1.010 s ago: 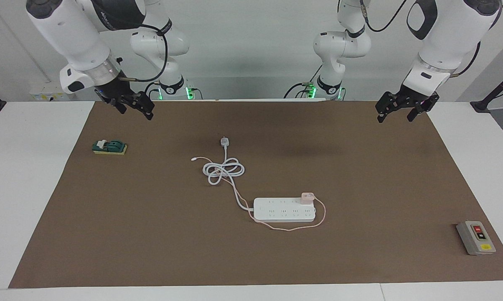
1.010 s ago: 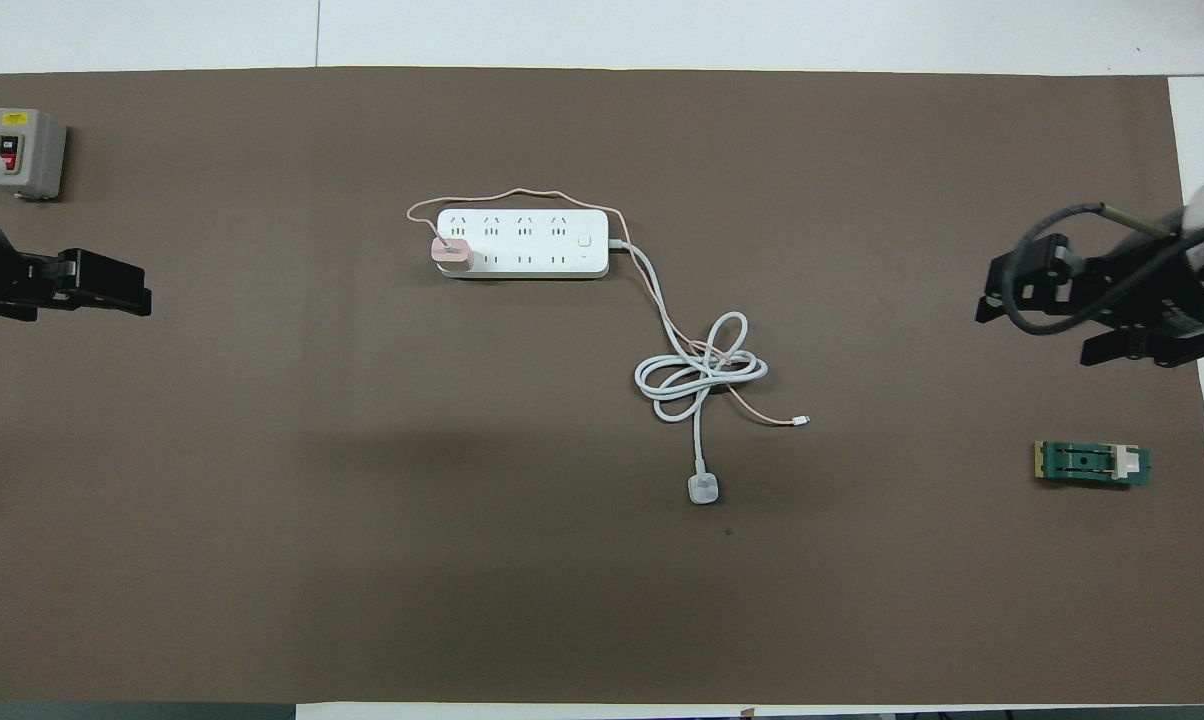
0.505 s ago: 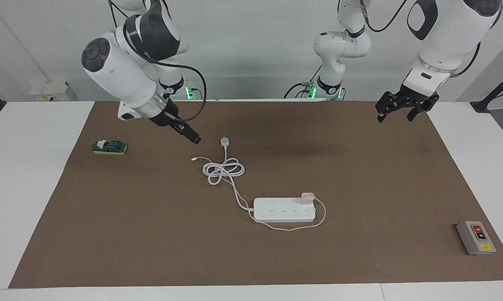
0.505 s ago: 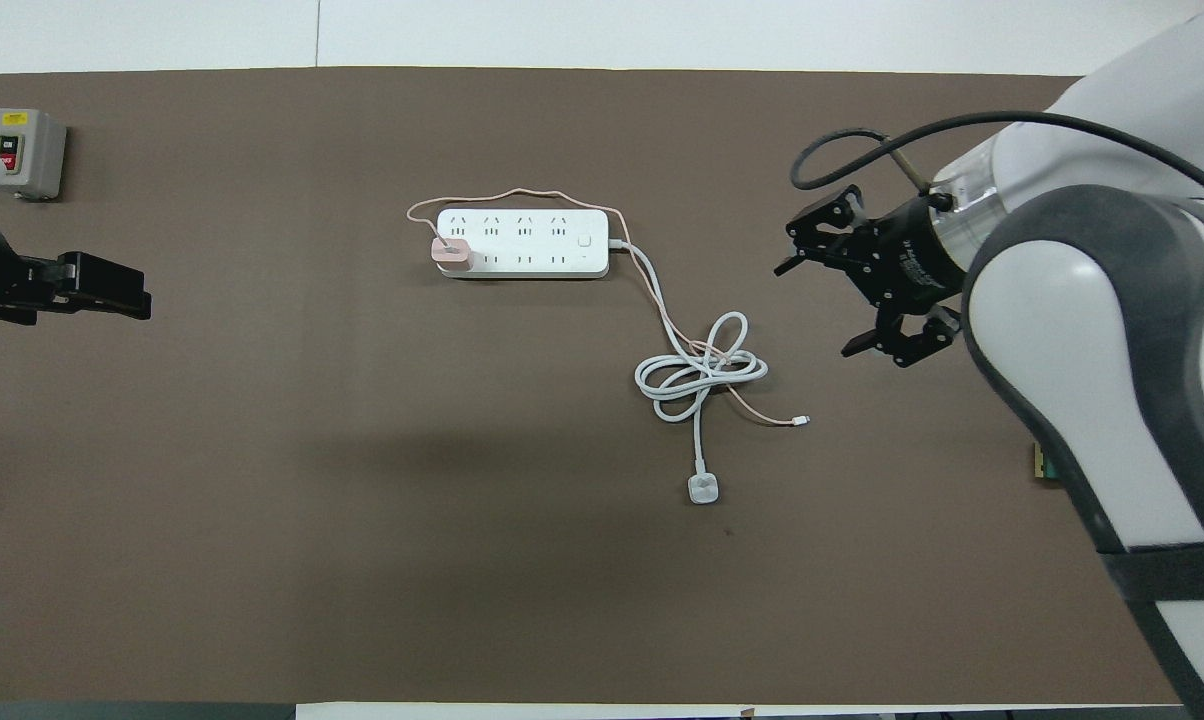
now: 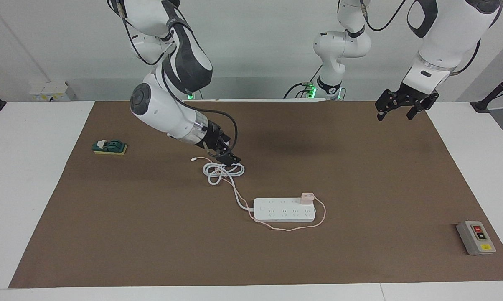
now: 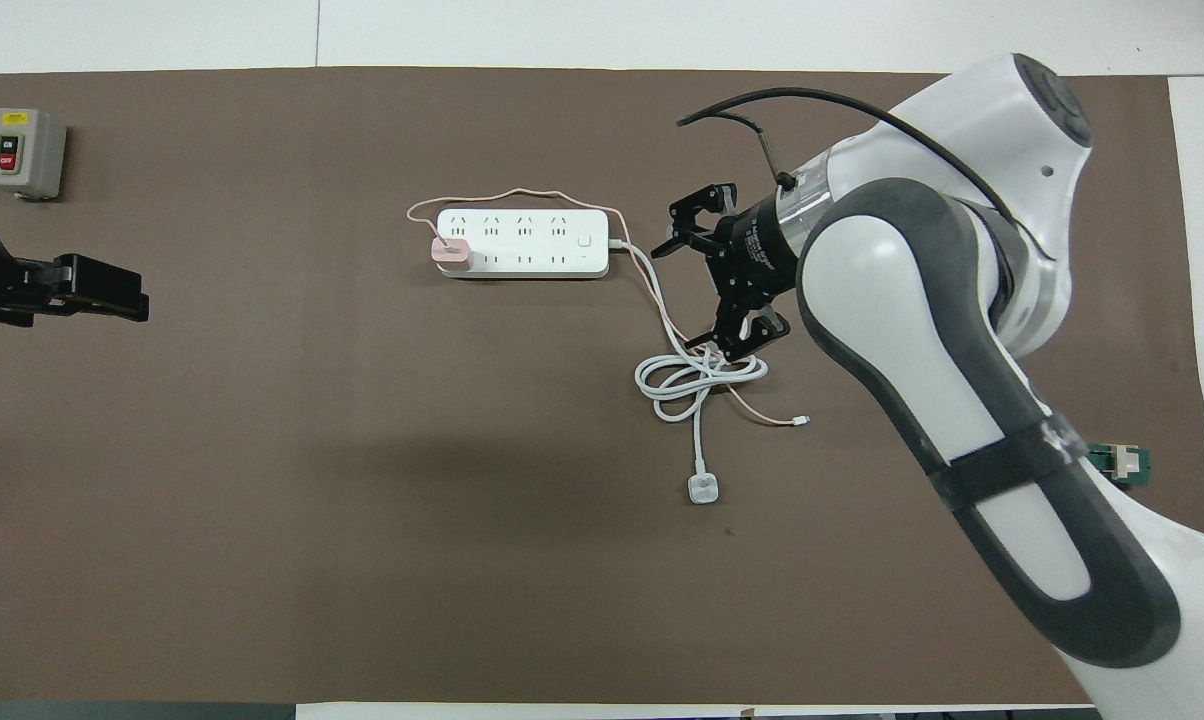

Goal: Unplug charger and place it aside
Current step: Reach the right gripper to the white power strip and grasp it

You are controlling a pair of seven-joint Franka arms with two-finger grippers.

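Observation:
The charger (image 5: 307, 197) is a small pale pink cube plugged into the long white power strip (image 5: 284, 209), at the strip's end toward the left arm; it also shows in the overhead view (image 6: 451, 253). Its thin pink cable (image 5: 295, 228) loops round the strip and runs through the white coiled cord (image 6: 697, 375). My right gripper (image 5: 228, 158) is open and empty, high over the coiled cord, apart from the charger; it also shows in the overhead view (image 6: 697, 280). My left gripper (image 5: 395, 110) is open and waits up in the air over the mat's left edge.
The cord's white plug (image 6: 703, 489) lies nearer to the robots than the coil. A green block (image 5: 109, 147) sits toward the right arm's end. A grey on/off switch box (image 5: 476, 237) sits toward the left arm's end. A brown mat (image 5: 151, 234) covers the table.
My right arm has swung in from the mat's edge and come down over the coiled cord. The left arm, charger and power strip have not moved.

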